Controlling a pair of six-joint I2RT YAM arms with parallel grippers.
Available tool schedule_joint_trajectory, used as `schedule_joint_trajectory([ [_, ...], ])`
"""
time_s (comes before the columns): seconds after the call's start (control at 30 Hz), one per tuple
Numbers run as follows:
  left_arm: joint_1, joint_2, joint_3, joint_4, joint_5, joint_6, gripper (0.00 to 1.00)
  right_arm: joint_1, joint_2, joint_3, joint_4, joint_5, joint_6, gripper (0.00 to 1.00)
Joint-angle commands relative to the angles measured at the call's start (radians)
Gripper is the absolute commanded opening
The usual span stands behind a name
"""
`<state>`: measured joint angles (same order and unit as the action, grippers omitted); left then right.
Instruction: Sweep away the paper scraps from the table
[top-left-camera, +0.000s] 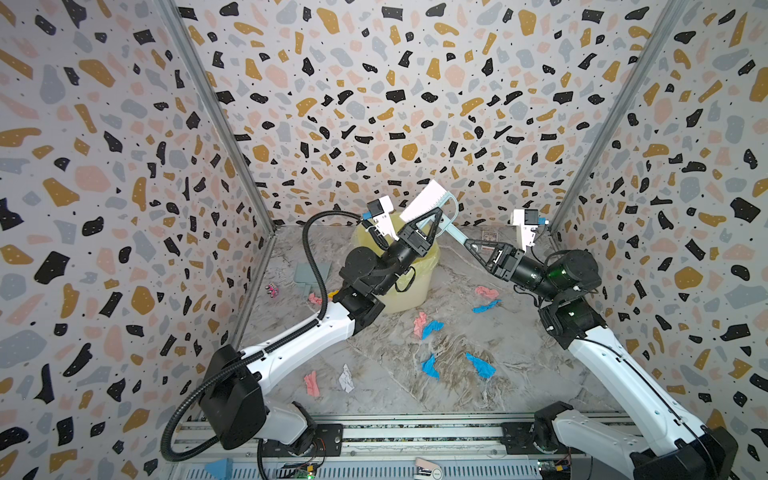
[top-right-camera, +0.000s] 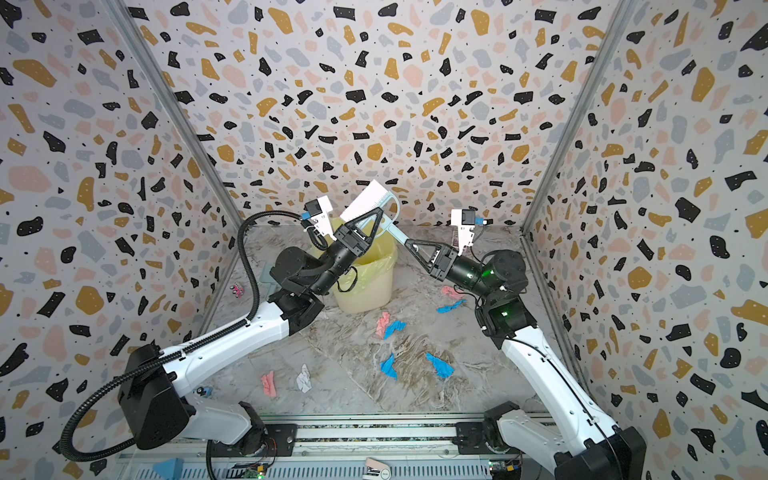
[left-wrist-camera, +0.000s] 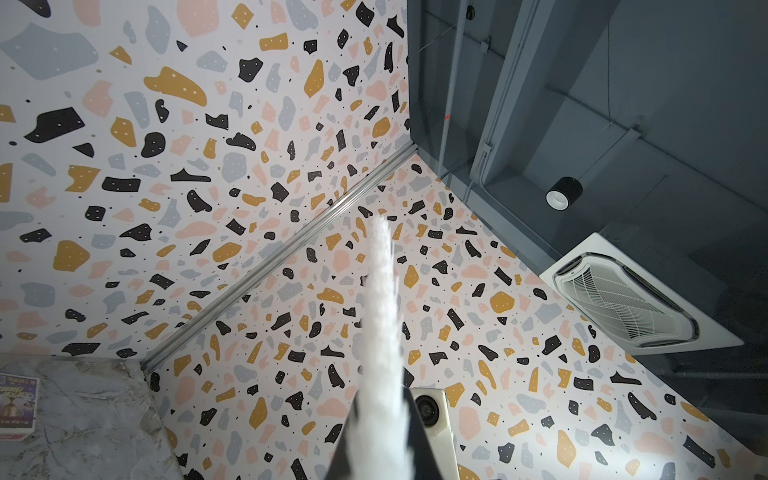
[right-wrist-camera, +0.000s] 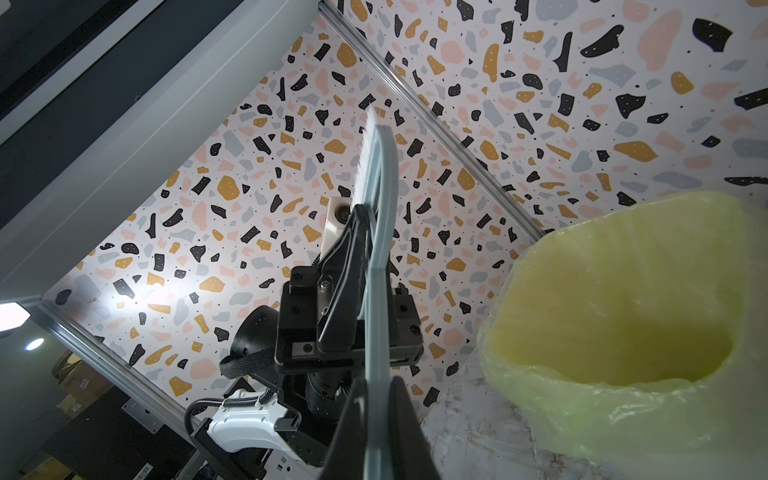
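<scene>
Clenching right gripper (right-wrist-camera: 377, 386) on the tail of the pale-blue brush (right-wrist-camera: 379, 199) handle, clamping left gripper (top-left-camera: 433, 217) on its head at the white bristles, holding it aloft beside the yellow-lined bin (top-left-camera: 409, 286). Judging this a hand-over, no sweeping yet; next needing the left claw releasing and the bristles swinging down onto the table (top-left-camera: 540, 365). Seeing the paper scraps (top-left-camera: 431, 328), crumpled blue, pink, white, lying loose across the table between bin and front rail.
</scene>
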<state>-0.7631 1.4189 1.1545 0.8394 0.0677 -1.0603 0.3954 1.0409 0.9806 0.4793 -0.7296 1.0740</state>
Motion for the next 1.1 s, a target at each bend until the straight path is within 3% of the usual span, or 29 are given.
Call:
schedule_joint_trajectory([
  [0.0,0.001,-0.010,-0.008,0.024,-0.006,0.029,0.00,-0.002,-0.011,0.007,0.032,-0.015,-0.008,0.00],
  [0.07,0.001,-0.009,-0.007,0.020,-0.005,0.032,0.02,-0.003,-0.012,0.007,0.026,-0.013,-0.008,0.00],
  [0.13,0.001,-0.014,-0.005,0.007,-0.005,0.042,0.27,-0.006,-0.016,0.007,0.024,-0.009,-0.009,0.00],
  [0.23,0.003,-0.035,0.009,-0.052,-0.012,0.075,0.54,-0.020,-0.022,0.013,0.032,-0.008,0.000,0.00],
  [0.43,0.030,-0.111,0.025,-0.233,-0.024,0.142,0.80,-0.065,-0.024,0.048,0.019,-0.030,0.005,0.00],
  [0.57,0.059,-0.181,0.049,-0.447,-0.050,0.221,0.89,-0.102,-0.035,0.055,0.000,-0.045,0.000,0.00],
  [0.77,0.152,-0.265,0.174,-0.937,-0.115,0.377,0.94,-0.196,-0.056,0.068,-0.064,-0.085,-0.025,0.00],
  [0.93,0.315,-0.268,0.295,-1.307,-0.120,0.547,0.95,-0.299,-0.062,0.097,-0.162,-0.141,-0.079,0.00],
  [1.07,0.434,-0.236,0.315,-1.479,-0.128,0.671,0.97,-0.374,-0.063,0.124,-0.271,-0.170,-0.146,0.00],
])
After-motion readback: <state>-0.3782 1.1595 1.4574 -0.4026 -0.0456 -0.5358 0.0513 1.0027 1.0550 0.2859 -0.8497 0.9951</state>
